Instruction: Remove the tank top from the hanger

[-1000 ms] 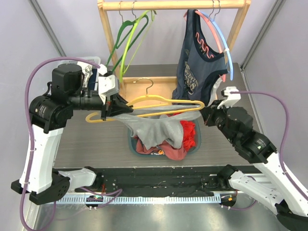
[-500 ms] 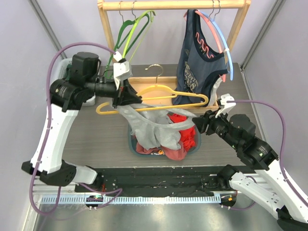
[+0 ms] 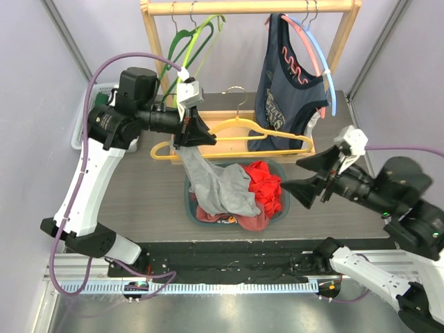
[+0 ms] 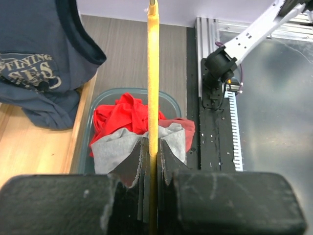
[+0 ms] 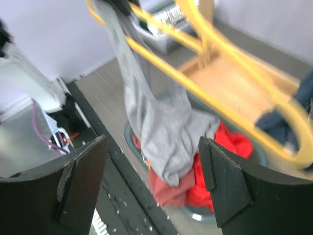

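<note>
The right gripper (image 3: 306, 177) hovers just to the right of the teal plastic basket (image 3: 189, 202), its jaws spread wide and holding nothing, pointing left toward the basket; its arm reaches in low from the right. The grey cotton tank top (image 3: 220, 186) is apart from those fingers. Its lower part is heaped in the basket on red clothes (image 3: 267, 187), and its upper part rises in a narrow strip to the yellow plastic hanger (image 3: 244, 129) above the basket's far left. There the left gripper (image 3: 198, 132) is clamped on the hanger, its forearm level. Beyond the basket, a navy printed tank top (image 3: 284, 97) hangs from the wooden rack (image 3: 250, 7).
</note>
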Controlling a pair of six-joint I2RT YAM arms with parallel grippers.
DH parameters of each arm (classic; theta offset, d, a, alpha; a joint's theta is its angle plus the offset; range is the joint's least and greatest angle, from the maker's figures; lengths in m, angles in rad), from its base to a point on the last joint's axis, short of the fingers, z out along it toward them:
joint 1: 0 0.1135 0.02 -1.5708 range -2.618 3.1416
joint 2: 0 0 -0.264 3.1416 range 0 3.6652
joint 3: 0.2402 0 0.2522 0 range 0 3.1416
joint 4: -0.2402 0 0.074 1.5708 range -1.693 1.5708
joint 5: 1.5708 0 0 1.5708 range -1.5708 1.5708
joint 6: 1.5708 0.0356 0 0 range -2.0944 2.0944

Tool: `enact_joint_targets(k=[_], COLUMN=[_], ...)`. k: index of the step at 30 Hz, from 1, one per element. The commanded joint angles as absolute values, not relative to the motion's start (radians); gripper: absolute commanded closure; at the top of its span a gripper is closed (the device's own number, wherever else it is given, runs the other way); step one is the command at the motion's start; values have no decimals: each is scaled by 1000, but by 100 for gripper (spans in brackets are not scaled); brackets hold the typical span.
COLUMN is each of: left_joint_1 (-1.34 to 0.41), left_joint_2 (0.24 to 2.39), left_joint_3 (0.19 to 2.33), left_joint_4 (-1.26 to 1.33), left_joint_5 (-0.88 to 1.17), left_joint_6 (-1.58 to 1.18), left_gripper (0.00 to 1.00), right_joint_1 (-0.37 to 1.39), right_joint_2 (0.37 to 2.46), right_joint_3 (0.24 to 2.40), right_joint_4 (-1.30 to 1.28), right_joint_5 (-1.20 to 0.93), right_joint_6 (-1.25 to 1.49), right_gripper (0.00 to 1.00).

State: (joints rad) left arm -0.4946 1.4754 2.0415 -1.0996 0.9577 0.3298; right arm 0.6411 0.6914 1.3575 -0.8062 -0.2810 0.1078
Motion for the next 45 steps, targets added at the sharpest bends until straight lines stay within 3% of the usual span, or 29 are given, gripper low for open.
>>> enact_joint_targets(k=[1, 5, 11, 27, 32, 35, 38, 39, 45], left_joint_1=[-512, -549, -592, -620, -632, -643, -646, -646, -646], left_joint_2=[1414, 1394, 1385, 1408, 1446, 1463, 1470, 1470, 1460], left_joint_3=[2042, 2020, 2008, 2026, 2069, 2089, 2089, 2088, 2094], left_joint_4=[-1143, -1241, -1393, -1355, -1310, -1292, -1281, -1278, -1272], left_joint_5=[1011, 1017, 1019, 1019, 1035, 1026, 1011, 1006, 980], left_joint_6=[377, 463, 575, 557, 500, 488, 489, 491, 497], left_gripper=[100, 97, 100, 100, 100, 100, 100, 100, 100], right_joint_1=[640, 640, 640, 640, 640, 640, 640, 640, 640], right_joint_2=[791, 868, 949, 971, 956, 950, 934, 927, 879], right_joint_3=[1578, 1654, 1678, 1514, 1473, 1465, 1463, 1462, 1468], right_joint_4=[-876, -919, -943, -767, -709, -695, -686, -684, -724], right_joint_5=[-434, -463, -502, -733, -736, -723, -700, -690, -618], right_joint_6=[-24, -103, -152, -52, -8, -2, 31, 38, 41], right_gripper=[18, 19, 20, 31, 39, 55, 81, 97, 99])
